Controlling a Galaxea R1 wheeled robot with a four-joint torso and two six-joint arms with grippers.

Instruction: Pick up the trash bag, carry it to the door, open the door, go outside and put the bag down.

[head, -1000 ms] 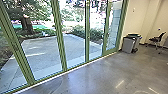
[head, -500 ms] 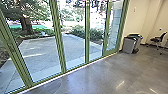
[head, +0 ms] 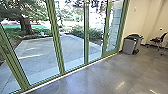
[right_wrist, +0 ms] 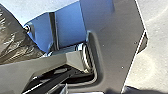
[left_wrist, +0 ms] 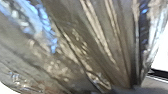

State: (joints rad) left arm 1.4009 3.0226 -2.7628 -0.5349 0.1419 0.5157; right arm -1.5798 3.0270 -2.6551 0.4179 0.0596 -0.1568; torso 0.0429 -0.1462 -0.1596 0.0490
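Observation:
The trash bag (left_wrist: 82,47), dark and shiny with folds drawn together toward one spot, shows large and close in the left wrist view. Part of the same wrinkled bag (right_wrist: 15,42) appears in the right wrist view, beside the robot's own plate and jointed bar. Green-framed glass doors (head: 86,37) stretch across the head view from the left to right of centre, and the panels look closed. How the fingers of either gripper stand cannot be made out.
Beyond the glass lies a paved yard (head: 40,55) with trees and bushes. Grey bins (head: 129,45) stand by the wall right of the doors, and a dark office chair (head: 157,40) is farther right. Polished floor (head: 100,80) runs along the door sill.
The head view has shifted slightly, so the near door frames sit farther left. The doors look the same as before.

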